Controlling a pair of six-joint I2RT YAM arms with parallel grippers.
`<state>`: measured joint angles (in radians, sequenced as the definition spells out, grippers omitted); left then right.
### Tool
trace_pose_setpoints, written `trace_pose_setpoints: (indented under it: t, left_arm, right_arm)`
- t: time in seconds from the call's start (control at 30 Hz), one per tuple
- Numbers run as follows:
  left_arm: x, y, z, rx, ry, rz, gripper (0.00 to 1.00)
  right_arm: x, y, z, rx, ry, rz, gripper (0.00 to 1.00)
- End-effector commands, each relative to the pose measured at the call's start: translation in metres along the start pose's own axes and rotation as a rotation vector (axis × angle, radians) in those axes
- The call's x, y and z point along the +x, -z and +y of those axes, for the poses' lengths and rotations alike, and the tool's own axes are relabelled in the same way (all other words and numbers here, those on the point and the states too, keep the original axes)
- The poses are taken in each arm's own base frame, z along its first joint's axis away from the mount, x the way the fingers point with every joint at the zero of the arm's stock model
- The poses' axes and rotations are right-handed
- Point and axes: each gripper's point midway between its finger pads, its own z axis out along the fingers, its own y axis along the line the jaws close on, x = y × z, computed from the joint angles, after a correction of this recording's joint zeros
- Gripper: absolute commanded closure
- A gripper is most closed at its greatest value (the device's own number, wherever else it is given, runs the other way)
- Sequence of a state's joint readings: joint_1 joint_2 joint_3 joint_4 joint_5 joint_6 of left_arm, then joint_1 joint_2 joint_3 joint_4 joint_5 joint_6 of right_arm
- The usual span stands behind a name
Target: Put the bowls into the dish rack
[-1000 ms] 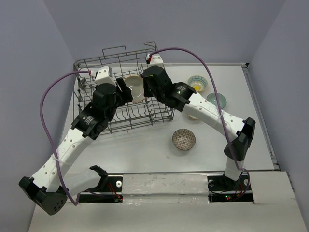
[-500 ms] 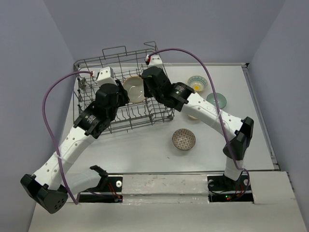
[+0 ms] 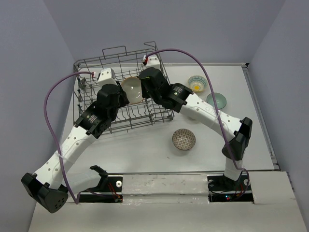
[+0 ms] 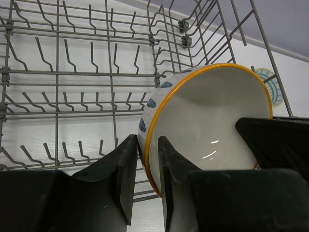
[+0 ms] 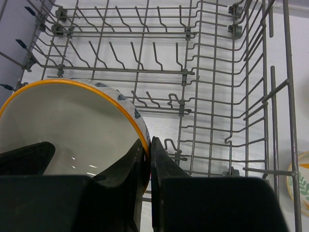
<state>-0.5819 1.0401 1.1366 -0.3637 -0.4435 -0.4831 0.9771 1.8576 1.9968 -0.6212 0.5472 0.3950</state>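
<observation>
Cream bowl (image 3: 131, 88): orange-rimmed and tipped on edge, within the walls of the dish rack (image 3: 140, 116), between your two grippers.
Right gripper (image 5: 147, 149): pinched tight on the bowl's rim, one finger inside and one outside.
Left gripper (image 4: 146, 145): narrowed astride the opposite rim; you cannot tell whether it presses yet.
Other bowls: your brown-patterned bowl (image 3: 184, 139), flowered bowl (image 3: 198, 82) and teal bowl (image 3: 217, 100) sit on the table (image 3: 145, 145), right of the rack.

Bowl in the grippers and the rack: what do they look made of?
The bowl looks like glazed ceramic: glossy white inside with sharp highlights, painted orange rim. The rack seems metal wire, dull grey, maybe coated: thin bent rods and tines.
</observation>
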Motion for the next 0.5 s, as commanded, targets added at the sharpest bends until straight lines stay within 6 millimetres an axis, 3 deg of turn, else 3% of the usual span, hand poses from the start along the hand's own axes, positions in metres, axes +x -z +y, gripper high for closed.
trace_pose_setpoints:
  t: [0.0, 0.2, 0.3, 0.47]
  left_arm:
    - [-0.0049, -0.0022, 0.0002, -0.012, 0.018, -0.032, 0.67]
    - [-0.0045, -0.001, 0.0012, -0.01, 0.02, -0.036, 0.81]
    - [-0.003, -0.002, 0.001, -0.01, 0.021, -0.031, 1.0]
    - [-0.0045, -0.0009, -0.0012, 0.003, 0.036, -0.039, 1.0]
  right_arm:
    - [-0.0494, 0.016, 0.0107, -0.032, -0.086, -0.136, 0.99]
    - [-0.045, 0.0176, 0.0125, -0.032, -0.08, -0.131, 0.99]
    - [-0.0442, 0.0179, 0.0148, -0.045, -0.081, -0.127, 0.99]
    - [-0.0431, 0.0189, 0.0157, -0.054, -0.083, -0.123, 0.99]
